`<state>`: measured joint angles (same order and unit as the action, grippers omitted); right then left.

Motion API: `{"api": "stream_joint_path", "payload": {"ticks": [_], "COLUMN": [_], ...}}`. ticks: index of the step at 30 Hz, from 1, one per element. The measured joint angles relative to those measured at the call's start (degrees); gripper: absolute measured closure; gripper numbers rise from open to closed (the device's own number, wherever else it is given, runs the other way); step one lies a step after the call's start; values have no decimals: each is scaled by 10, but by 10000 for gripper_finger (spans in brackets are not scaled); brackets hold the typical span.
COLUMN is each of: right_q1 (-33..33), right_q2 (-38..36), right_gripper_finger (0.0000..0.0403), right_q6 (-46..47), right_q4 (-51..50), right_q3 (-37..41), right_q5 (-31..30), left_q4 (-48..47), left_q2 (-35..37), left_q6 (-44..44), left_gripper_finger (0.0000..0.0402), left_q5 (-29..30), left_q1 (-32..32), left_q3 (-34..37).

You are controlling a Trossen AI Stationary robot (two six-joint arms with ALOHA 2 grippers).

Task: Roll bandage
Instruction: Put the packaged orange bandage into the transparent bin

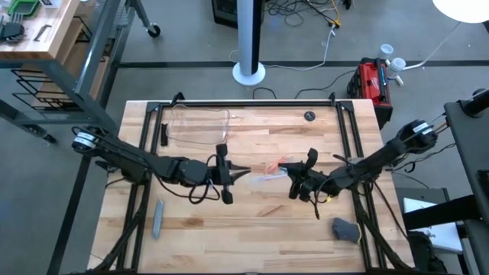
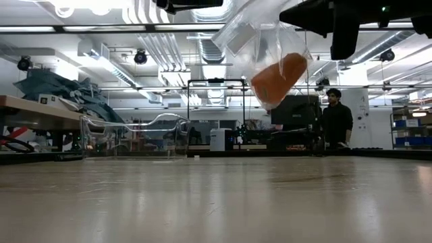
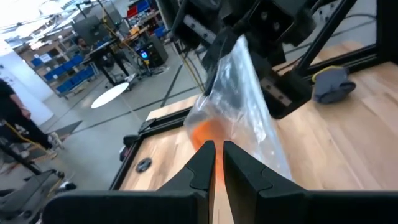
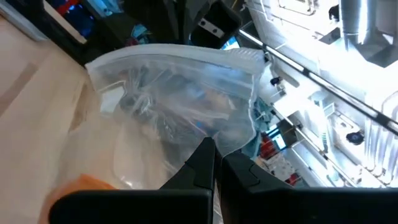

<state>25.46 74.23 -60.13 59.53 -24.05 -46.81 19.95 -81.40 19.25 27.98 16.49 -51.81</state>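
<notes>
Orange bandage [image 2: 279, 78] inside clear bag [image 2: 251, 30]

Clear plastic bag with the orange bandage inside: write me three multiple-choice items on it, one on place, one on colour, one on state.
1. Where is the plastic bag?
A. Flat on the table
B. Held in the air between both grippers
C. Inside the clear container

2. What colour is the bandage in the bag?
A. Orange
B. Blue
C. White

3. How do the left gripper and right gripper stand?
A. Both wide open
B. Only the left shut
C. Only the right shut on the bag

Answers: 1 B, the low view shows the bag hanging clear above the table; 2 A, orange shows through the plastic; 3 C, only the right wrist view shows fingers pinching the plastic.
</notes>
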Motion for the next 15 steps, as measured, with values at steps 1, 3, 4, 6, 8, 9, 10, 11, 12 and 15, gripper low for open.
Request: {"api": "stream_joint_path", "payload": {"ticks": [1,3,4,6,8,9,10,11,12,15], "right_q1": [-1,-4,-6,-8,-10,-11,-12,-12,-13,-24], "right_q2": [2,5,6,6,6,7,8,9,9,12], "right_gripper_finger": [403,403,403,403,403,403,403,403,403,403], "right_q6": [-5,-6,-6,-6,-6,-8,-10,-13,-14,6], "right_q4": [5,8,8,8,8,8,8,8,7,4], "right_q3": [0,0,0,0,-3,-6,-9,-11,-13,-23], "right_q5": [0,-3,-5,-9,-12,-13,-13,-12,-13,-13], "left_q4": [-9,-25,-35,-49,-57,-62,-68,-72,-76,-100], "left_q2": [5,11,16,23,28,29,31,32,34,46], "left_q6": [0,0,0,-1,-1,-2,-2,-2,-2,-2], "left_gripper_finger": [380,380,380,380,380,380,380,380,380,380], "left_q5": [0,1,1,1,1,2,3,6,10,45], "left_q1": [-2,-4,-5,-7,-9,-10,-10,-10,-10,-9], "left_q3": [0,0,0,0,0,0,0,0,0,0]}}
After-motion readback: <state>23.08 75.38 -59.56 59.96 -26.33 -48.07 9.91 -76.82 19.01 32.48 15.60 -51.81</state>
